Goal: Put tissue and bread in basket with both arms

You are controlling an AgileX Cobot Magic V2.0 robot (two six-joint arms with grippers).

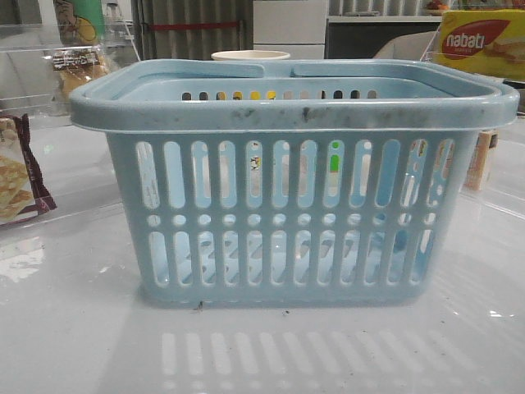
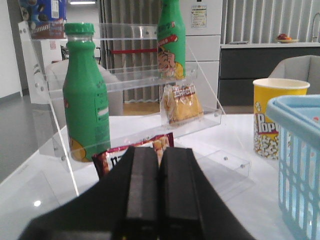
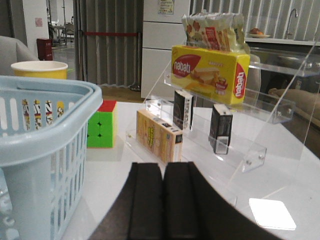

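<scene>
basket [image 1: 295, 238]: table centre, nothing visible inside.
bread [image 2: 182, 103]: left of basket, on clear shelf [image 2: 125, 132]; light, soft, slippery wrapper; grip across middle.
tissue [image 3: 220, 128]: right of basket; soft.
left gripper [image 2: 159, 192]: clenched, empty.
right gripper [image 3: 163, 197]: clenched, empty.

Bright, even overhead light fills all views. The glossy bench [image 1: 74, 328] mirrors the basket [image 1: 287, 213] faintly and shows glare patches. Both dark end effectors look soft, out of focus.
</scene>
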